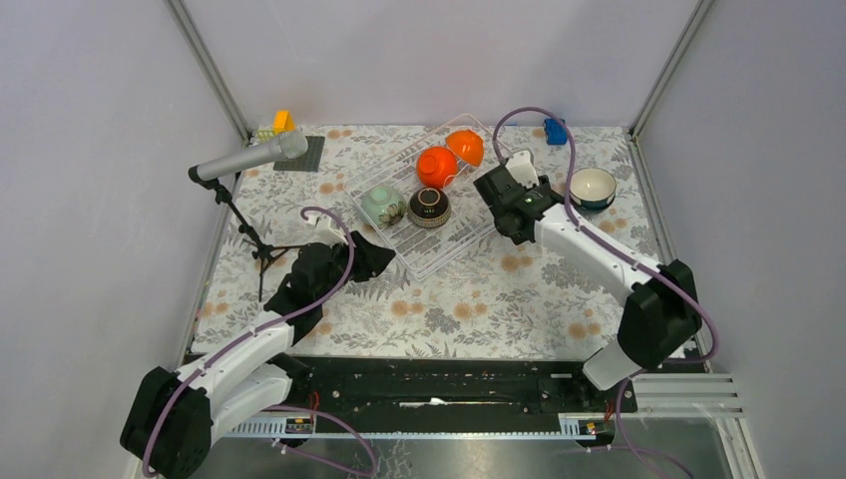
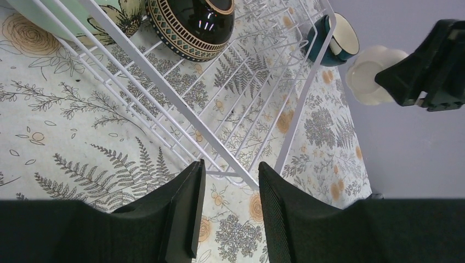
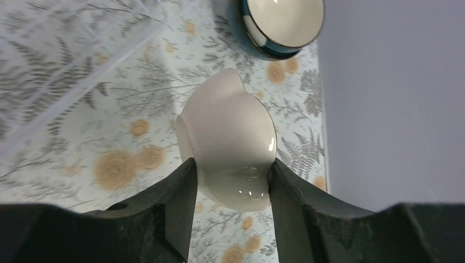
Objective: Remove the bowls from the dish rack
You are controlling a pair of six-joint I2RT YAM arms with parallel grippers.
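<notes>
The dish rack (image 1: 439, 244) lies mid-table and holds two orange bowls (image 1: 436, 166) (image 1: 465, 147), a pale green bowl (image 1: 382, 205) and a dark brown patterned bowl (image 1: 429, 207). My right gripper (image 1: 519, 182) hangs just right of the rack, shut on a white bowl (image 3: 230, 139) with the fingers pressing its two sides. A teal bowl (image 1: 593, 188) with a white inside stands upright on the table beyond it. My left gripper (image 2: 230, 170) is open and empty at the rack's near corner (image 2: 247, 178), well above the cloth. The dark bowl (image 2: 192, 24) lies ahead of it.
A microphone on a tripod (image 1: 249, 158) stands at the left, close to my left arm. A dark mat (image 1: 304, 152) with yellow and orange blocks (image 1: 279, 124) lies at the back left, and a blue block (image 1: 555, 130) at the back right. Walls enclose three sides.
</notes>
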